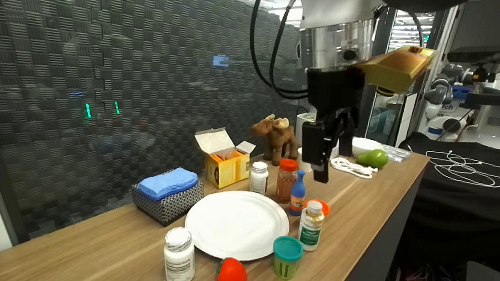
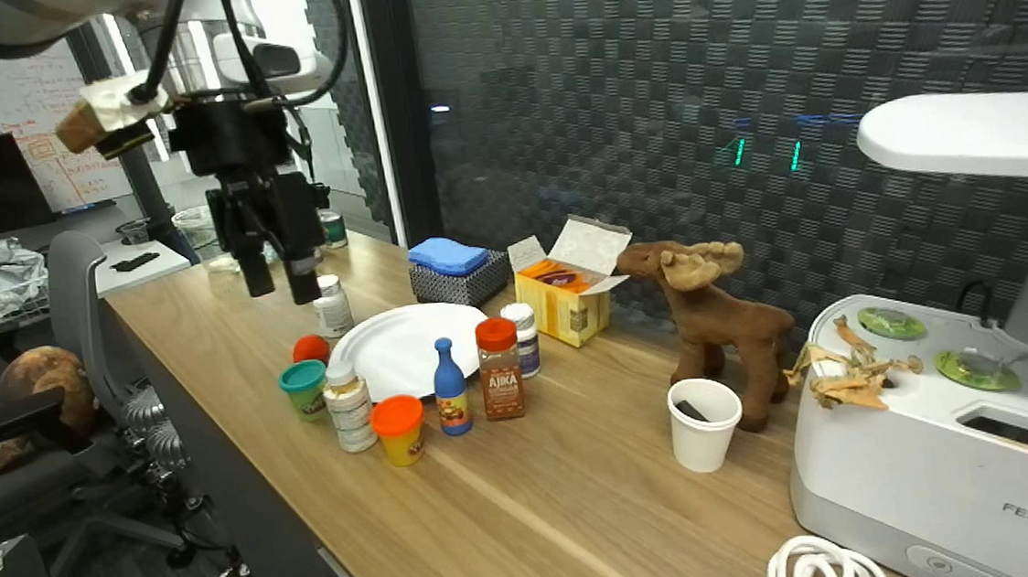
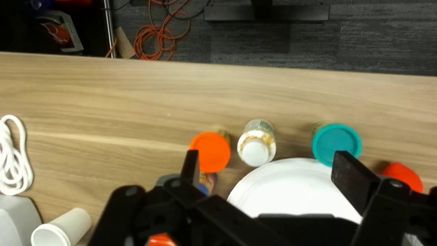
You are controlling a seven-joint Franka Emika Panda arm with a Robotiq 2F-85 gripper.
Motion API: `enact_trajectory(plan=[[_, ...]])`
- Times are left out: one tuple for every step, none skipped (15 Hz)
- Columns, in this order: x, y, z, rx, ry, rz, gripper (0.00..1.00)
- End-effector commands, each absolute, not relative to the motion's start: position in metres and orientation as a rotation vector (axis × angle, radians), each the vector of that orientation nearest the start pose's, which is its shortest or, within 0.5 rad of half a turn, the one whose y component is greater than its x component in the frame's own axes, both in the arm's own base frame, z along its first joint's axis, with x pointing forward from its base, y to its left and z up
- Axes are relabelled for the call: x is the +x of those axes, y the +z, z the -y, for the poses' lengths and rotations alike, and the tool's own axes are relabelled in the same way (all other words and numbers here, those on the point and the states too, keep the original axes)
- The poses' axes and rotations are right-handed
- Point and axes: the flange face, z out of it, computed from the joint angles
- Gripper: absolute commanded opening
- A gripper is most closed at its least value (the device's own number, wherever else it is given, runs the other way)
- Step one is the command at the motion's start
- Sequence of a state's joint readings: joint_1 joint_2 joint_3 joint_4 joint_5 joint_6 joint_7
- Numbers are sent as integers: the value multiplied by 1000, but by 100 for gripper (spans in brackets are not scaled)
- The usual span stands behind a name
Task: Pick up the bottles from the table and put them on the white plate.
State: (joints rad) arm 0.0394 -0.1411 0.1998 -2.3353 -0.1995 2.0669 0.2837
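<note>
The wooden table (image 2: 584,476) carries the whole spread, and over it hangs the gripper (image 2: 280,281), well above everything and pointing roughly down. Its jaws are wide apart and hold nothing. Below, the white plate (image 1: 237,224) lies flat; no bottle stands on it, so I judge the whole job is ahead. Around it, upright on the table, are the red-lidded jar (image 2: 500,372), which may or may not count, the green-labelled bottle (image 1: 310,229), the white bottle (image 1: 179,260) across the plate from that jar, the other white bottle (image 1: 259,179) beside the jar, and the slim blue bottle (image 2: 452,394). The green-labelled bottle looks the likeliest first pick, and the coming move turns on where it sits from the jaws: in the wrist view its white cap falls within their spread but ahead of them, toward the table's open edge, so the gripper probably has to move that way as well as down. The bottle's long axis is vertical, in line with a straight descent, so a grip round its sides should need little turning. The jaws spread along the table's length, and on that line the orange-lidded tub (image 3: 210,152) stands just beside the bottle, with the teal-lidded tub (image 3: 336,143) farther off on the opposite side. That narrow gap by the orange lid is where I would expect a finger to catch.
</note>
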Motion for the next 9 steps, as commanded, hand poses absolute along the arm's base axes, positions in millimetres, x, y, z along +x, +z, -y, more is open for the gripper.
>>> enact_trajectory(plan=[[514, 400, -80, -3362, -65, 102, 100], [528, 402, -74, -3352, -109, 107, 100], [542, 402, -68, -3337, -143, 115, 100], [554, 400, -64, -3312, -160, 134, 100], [565, 396, -62, -3293, -181, 147, 100], [576, 389, -62, -3272, -200, 174, 100], [587, 380, -62, -3260, -204, 196, 100], [596, 370, -63, -3257, -200, 211, 100], [605, 358, -64, -3252, -184, 242, 100]])
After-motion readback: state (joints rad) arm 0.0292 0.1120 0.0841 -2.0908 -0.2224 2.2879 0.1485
